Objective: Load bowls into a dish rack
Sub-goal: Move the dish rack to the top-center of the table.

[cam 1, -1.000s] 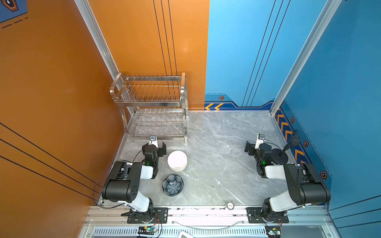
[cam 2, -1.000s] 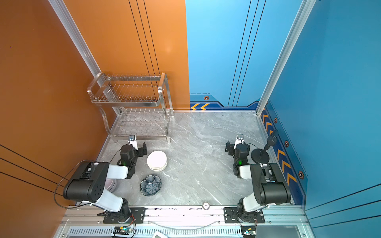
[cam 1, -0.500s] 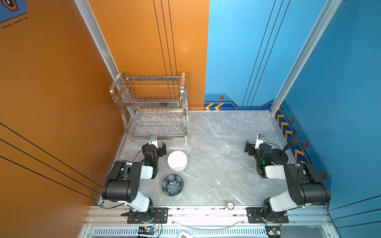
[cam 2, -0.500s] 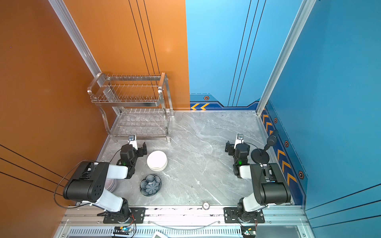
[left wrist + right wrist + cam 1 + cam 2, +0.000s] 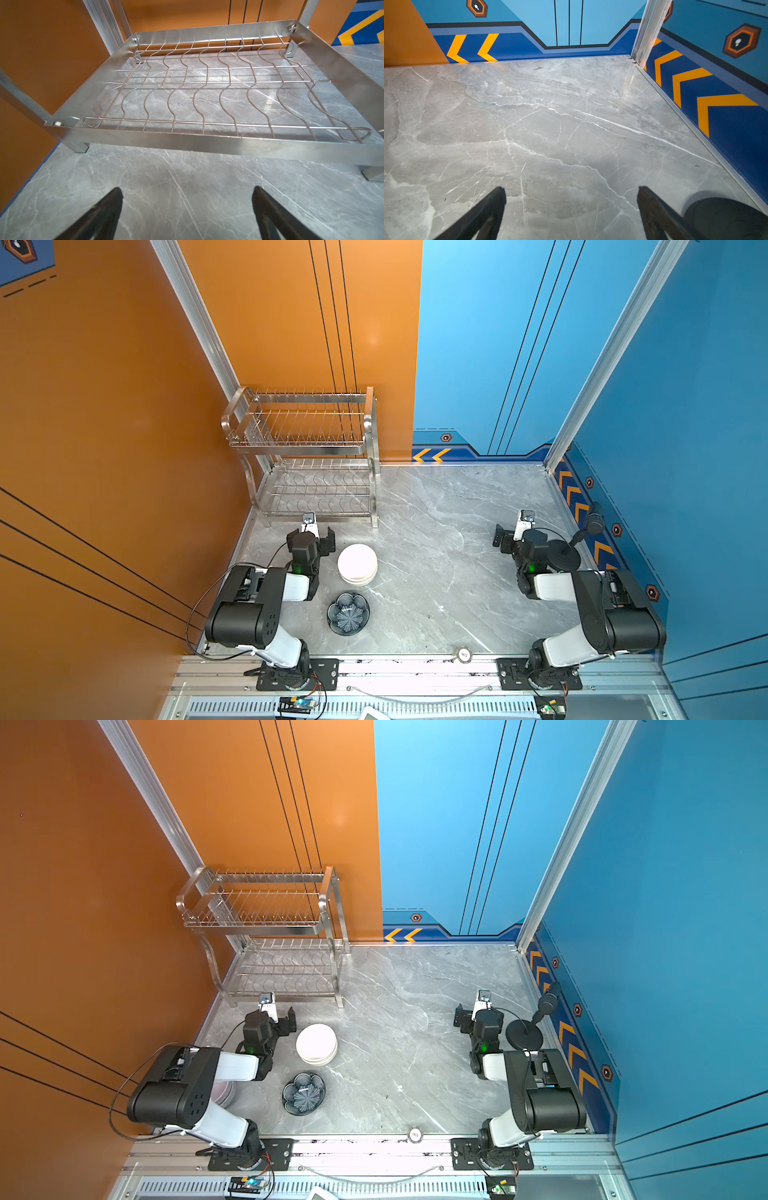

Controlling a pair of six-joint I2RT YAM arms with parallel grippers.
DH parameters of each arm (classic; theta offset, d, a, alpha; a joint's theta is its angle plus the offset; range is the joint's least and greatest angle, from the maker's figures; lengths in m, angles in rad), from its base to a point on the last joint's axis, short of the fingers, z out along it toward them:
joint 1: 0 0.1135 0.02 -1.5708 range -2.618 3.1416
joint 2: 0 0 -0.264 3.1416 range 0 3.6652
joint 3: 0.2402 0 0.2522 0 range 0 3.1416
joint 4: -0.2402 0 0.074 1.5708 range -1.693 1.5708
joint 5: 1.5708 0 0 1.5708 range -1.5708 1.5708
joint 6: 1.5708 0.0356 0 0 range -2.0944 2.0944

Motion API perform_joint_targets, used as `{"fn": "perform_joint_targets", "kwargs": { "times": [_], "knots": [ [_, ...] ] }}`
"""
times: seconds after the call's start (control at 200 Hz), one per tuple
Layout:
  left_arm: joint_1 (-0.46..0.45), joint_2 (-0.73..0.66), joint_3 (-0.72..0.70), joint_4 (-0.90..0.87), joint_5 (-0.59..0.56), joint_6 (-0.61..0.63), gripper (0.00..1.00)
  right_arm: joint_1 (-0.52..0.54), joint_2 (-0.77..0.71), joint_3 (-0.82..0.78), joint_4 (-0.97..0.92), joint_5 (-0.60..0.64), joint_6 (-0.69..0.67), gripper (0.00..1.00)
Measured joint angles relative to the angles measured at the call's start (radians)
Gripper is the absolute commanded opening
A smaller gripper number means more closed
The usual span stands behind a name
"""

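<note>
- the dish rack (image 5: 307, 456) stood in the far left corner of the marble table (image 5: 436, 510), its long axis running side to side along the orange wall and its long open front facing the arms.
- it had two tiers, counted: an upper one set further back, and a lower one of wavy wires.
- the left wrist view showed that lower tier (image 5: 207, 93) straight ahead, just beyond the fingertips.
- one stack of cream-white bowls (image 5: 357, 564) sat on the table just beside the left arm, mouths up; it looked like two bowls, though the rims were too close to count surely.
- one dark blue-grey bowl (image 5: 348, 613) sat mouth up, ribbed inside showing, near the stack on its near side, not touching it.
- in a top view a sliver of lilac bowl (image 5: 226, 1094) showed under the left arm; its number could not be told.
- the left gripper (image 5: 311, 536) pointed at the rack, jaws spread wide, holding nothing.
- the right gripper (image 5: 517, 537) pointed at the far wall, jaws equally wide and holding nothing, with a black round stand base (image 5: 563, 560) just beside it.
</note>
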Motion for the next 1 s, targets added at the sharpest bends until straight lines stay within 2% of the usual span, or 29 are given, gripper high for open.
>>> {"fn": "perform_joint_targets", "kwargs": {
  "times": [0.14, 0.315, 0.4, 0.471, 0.571, 0.696, 1.001],
  "knots": [
    [-0.074, -0.134, 0.036, -0.130, -0.105, 0.025, 0.97, -0.003, -0.050, 0.053, -0.132, 0.000, 0.001, 1.00],
    [-0.184, -0.316, 0.131, -0.250, -0.253, 0.026, 0.97, 0.016, -0.267, 0.149, -0.308, -0.019, 0.065, 0.98],
    [-0.221, -0.364, 0.201, -0.341, -0.303, -0.004, 0.97, 0.068, -0.333, 0.200, -0.354, -0.038, 0.119, 0.96],
    [-0.246, -0.397, 0.255, -0.432, -0.326, -0.048, 0.97, 0.160, -0.338, 0.256, -0.391, -0.058, 0.147, 0.96],
    [-0.270, -0.446, 0.311, -0.570, -0.333, -0.132, 0.97, 0.304, -0.286, 0.343, -0.432, -0.077, 0.171, 0.94],
    [-0.275, -0.535, 0.330, -0.726, -0.332, -0.246, 1.00, 0.458, -0.140, 0.477, -0.463, -0.096, 0.197, 0.94],
    [-0.237, -0.785, 0.309, -0.946, -0.321, -0.422, 0.98, 0.682, 0.270, 0.832, -0.518, -0.110, 0.219, 0.91]
  ]
}}
